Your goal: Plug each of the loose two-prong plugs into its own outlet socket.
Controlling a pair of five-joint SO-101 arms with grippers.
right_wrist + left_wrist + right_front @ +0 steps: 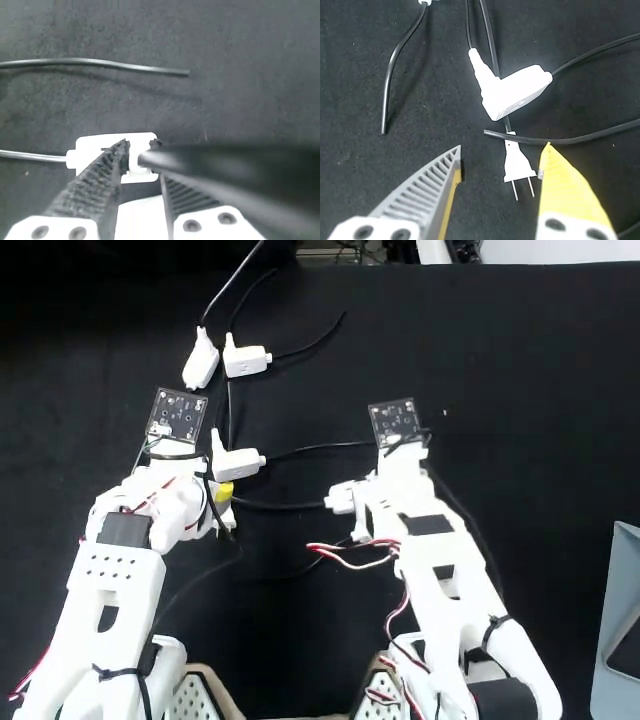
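Observation:
Two small camera boards sit on my wrists, one on the left [180, 415] and one on the right [393, 420]. My left gripper [502, 147] is open just above a small white two-prong plug [518, 167], whose prongs point toward the wrist. In the high view the left gripper [222, 502] sits below a white angled adapter [238, 462], also visible close by [512, 90]. My right gripper [137, 160] is shut on a white plug [100, 147].
Two more white plugs [200, 360] [245, 360] lie at the back with black cables trailing off. Loose black cables [400, 60] [100, 62] cross the cloth. A grey-blue box [625, 620] stands at the right edge.

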